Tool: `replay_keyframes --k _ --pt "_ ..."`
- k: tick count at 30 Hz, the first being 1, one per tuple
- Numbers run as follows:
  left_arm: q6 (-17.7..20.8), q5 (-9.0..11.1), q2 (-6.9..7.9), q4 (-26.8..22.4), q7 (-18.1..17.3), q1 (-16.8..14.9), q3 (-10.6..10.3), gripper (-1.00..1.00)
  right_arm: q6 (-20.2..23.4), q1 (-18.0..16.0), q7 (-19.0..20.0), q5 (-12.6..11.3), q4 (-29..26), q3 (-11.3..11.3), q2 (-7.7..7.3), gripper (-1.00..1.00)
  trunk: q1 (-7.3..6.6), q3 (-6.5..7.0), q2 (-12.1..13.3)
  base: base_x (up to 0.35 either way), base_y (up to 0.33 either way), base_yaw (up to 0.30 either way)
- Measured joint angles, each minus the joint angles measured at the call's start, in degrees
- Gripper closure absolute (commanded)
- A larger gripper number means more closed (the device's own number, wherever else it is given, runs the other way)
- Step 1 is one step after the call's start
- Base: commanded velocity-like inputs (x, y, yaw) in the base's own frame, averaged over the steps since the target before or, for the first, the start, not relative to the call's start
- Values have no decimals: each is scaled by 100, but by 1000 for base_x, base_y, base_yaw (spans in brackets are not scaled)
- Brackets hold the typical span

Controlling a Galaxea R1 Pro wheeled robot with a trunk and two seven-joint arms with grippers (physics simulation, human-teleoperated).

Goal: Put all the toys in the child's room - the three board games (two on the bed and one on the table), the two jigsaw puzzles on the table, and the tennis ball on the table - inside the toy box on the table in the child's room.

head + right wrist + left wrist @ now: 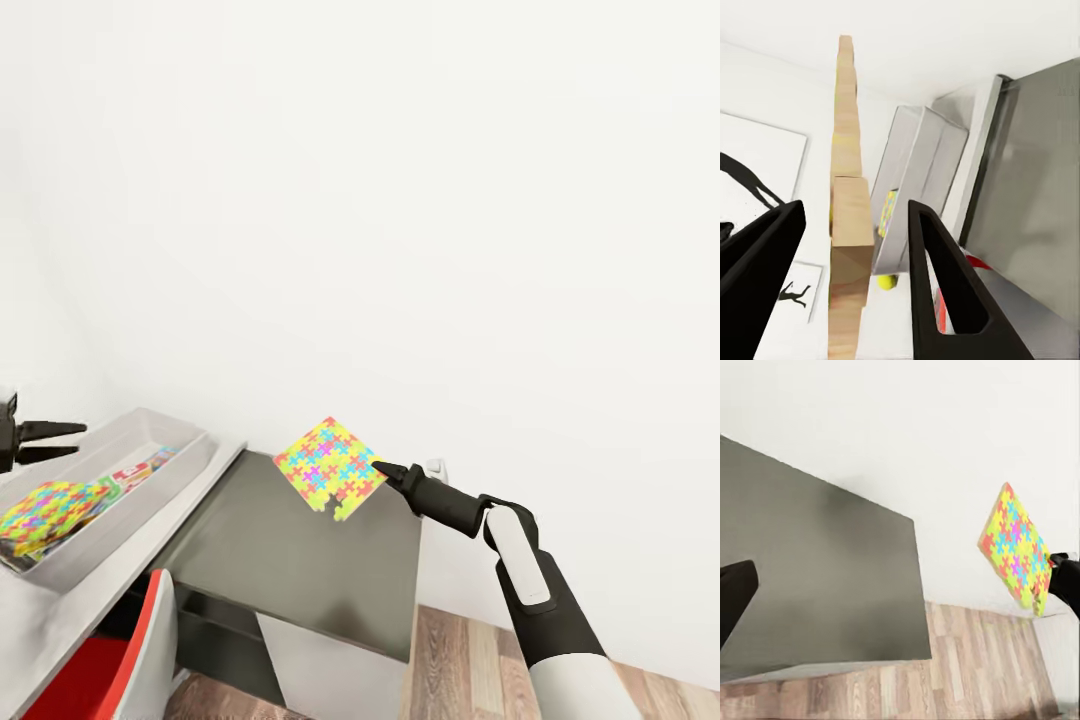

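Head view: the right gripper (379, 468) pinches one bright multicoloured jigsaw puzzle (329, 467) by its corner, held in the air above the dark grey cabinet (300, 560). A second jigsaw (48, 510) lies in the toy box (165, 435) at the desk (40, 630) edge. The left gripper (80, 440) is slightly spread.

Right wrist view: the held puzzle shows edge-on, tan-backed, between the fingers (937, 277); one tennis ball (886, 282) sits beside the toy box.

Tilted jigsaw puzzle (1015, 547) in dark jaws, grey cabinet top (817, 577), wood-plank floor (967, 675)

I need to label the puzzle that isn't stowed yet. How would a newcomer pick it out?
Find the dark grey cabinet against the white wall. Above it, the right gripper holds a jigsaw puzzle by one edge. The other puzzle lies in the toy box; this one hangs in the air.
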Motion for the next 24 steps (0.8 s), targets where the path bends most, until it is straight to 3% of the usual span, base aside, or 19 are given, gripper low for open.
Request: replay_keyframes --k 2,5,9,13,19,24 --pt "-285 -29 4 868 -133 2 7 -100 5 0 0 -2 -1 -2 -4 100 0 0 0 0 0 237" --pt "-761 -40 3 1700 -380 2 9 -100 7 0 0 -2 -1 -2 -7 100 0 0 -1 0 0 211" --pt "-1418 -54 6 2777 -1172 4 18 -100 4 0 0 -1 -2 4 -2 100 0 0 -1 0 0 178" --pt "-1746 -78 8 3071 -1756 20 11 -100 0 0 0 5 -2 4 -1 100 0 0 -1 0 0 164" --pt "-1867 -100 -39 3234 -1759 61 6 -100 -1 0 5 23 -2 12 0 100 0 -1 -1 0 0 158" --pt "-2200 -142 -99 3805 -1759 63 -42 -100 7 1 8 37 -5 8 -8 100 0 -9 -1 0 0 99"
